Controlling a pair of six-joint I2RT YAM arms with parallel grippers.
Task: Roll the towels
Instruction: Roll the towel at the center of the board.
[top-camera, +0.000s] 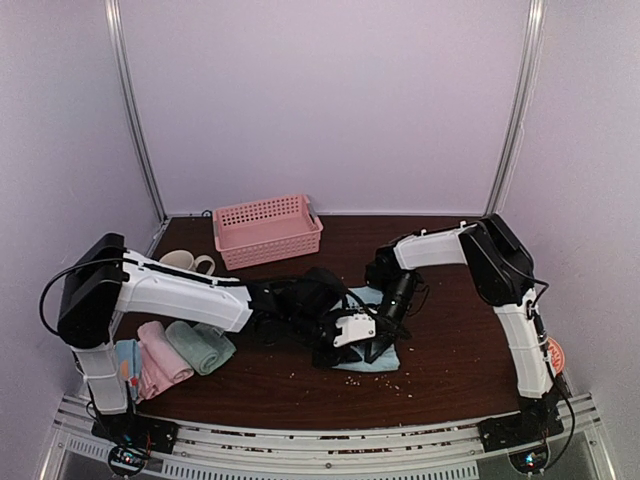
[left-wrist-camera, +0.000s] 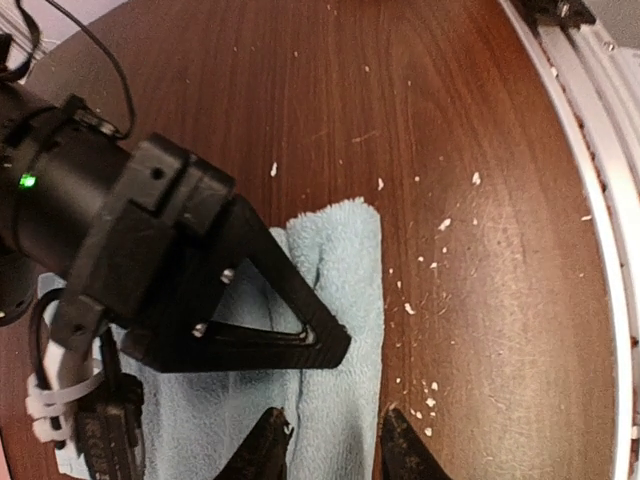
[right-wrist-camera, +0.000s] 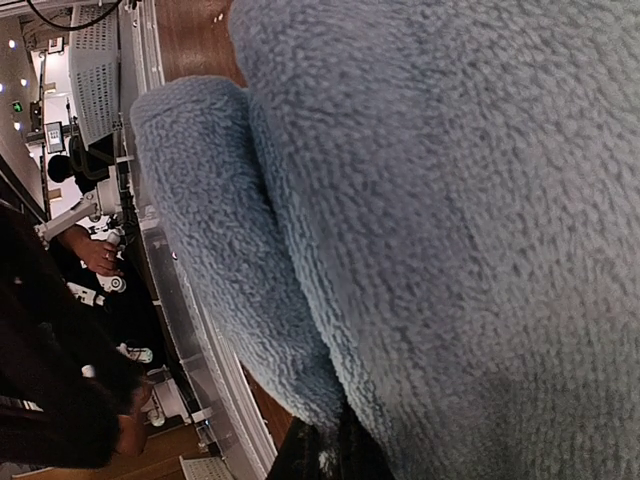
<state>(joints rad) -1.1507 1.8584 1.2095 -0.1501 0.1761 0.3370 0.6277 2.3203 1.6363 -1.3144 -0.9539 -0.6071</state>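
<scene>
Currently I'm mid-roll on the light blue terry towel (top-camera: 375, 360) at the centre of the dark wooden table (top-camera: 450, 350): right gripper (left-wrist-camera: 335, 345) pressed shut, pinching its fold; left gripper (left-wrist-camera: 335, 440) spread, straddling an edge. Next, I judge, tuck that fold over and roll evenly

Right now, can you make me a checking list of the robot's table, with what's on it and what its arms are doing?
Surface: dark wood table, sprinkled with pale crumbs.
Job's things: light blue towel at centre under both grippers; pink towel and green towel rolled at left; blue dotted towel beside them.
Clutter: pink basket, white mug.
Grippers: left gripper jaws apart, astride the light blue towel; right gripper jaws shut, tip on that towel.
Cables: black cable loops off the left arm.
Surroundings: pale booth walls.
</scene>
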